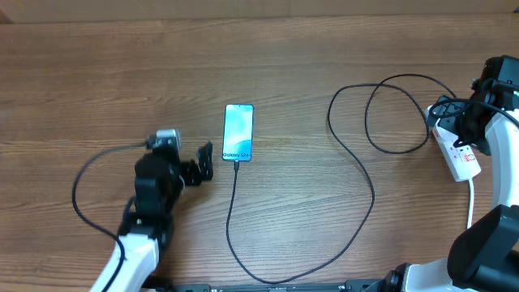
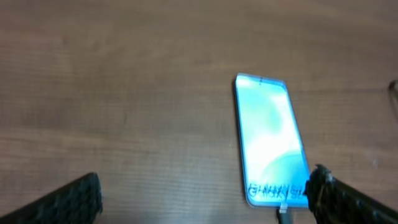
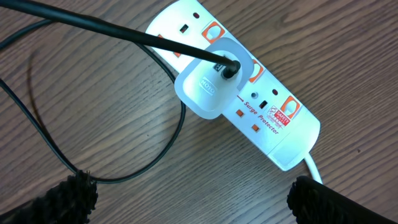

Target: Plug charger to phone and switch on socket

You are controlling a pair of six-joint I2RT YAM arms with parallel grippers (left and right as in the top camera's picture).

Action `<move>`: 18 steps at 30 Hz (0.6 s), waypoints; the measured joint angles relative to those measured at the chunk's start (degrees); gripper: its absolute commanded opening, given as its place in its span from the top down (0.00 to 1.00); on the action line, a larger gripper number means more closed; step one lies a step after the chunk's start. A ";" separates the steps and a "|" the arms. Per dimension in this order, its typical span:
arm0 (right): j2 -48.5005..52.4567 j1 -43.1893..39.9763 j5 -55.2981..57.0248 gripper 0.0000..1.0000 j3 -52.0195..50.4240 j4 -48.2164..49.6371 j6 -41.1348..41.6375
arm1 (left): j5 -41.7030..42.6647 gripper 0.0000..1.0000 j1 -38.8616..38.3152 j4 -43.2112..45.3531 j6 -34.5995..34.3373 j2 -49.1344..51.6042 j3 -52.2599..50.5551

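- Two pincers in service; the fingers of each stand spread wide apart.
- Ahead of my left pincer (image 2: pixel 202 196), toward its right side, the phone (image 2: pixel 270 140) lies flat, screen up, its near end just beside my right-hand finger (image 2: pixel 339 199).
- Ahead of my right pincer (image 3: pixel 191 190), between the lines of its fingers, the power strip (image 3: pixel 283 140) lies with a white plug (image 3: pixel 202 90) seated in it.
- The charger cable (image 3: pixel 93 28) enters that plug; its other tip meets the phone's near edge.
- Position of the red switches (image 3: pixel 213 31): I cannot tell.

Even, soft light; left wrist view blurred; phone (image 2: pixel 270 140) screen overexposed
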 measured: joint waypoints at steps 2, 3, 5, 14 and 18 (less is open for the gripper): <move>0.00 0.00 -0.02 0.00 -0.02 0.00 -0.02 | -0.02 0.00 0.00 6.67 0.00 -1.03 -4.70; 0.00 0.00 0.00 0.00 -0.04 0.00 0.00 | -0.02 0.00 0.02 8.85 0.00 -1.66 -6.45; 0.00 0.00 0.00 0.00 -0.04 0.02 0.00 | 0.00 0.00 0.57 11.32 0.00 -2.99 -9.11; 0.00 0.00 0.00 0.00 -0.04 -0.02 -0.02 | 0.04 0.00 2.99 12.37 0.00 -6.19 -12.94; 0.00 0.00 -0.02 0.00 -0.04 0.00 0.00 | 0.42 0.00 3.65 12.52 -0.02 -7.93 -14.19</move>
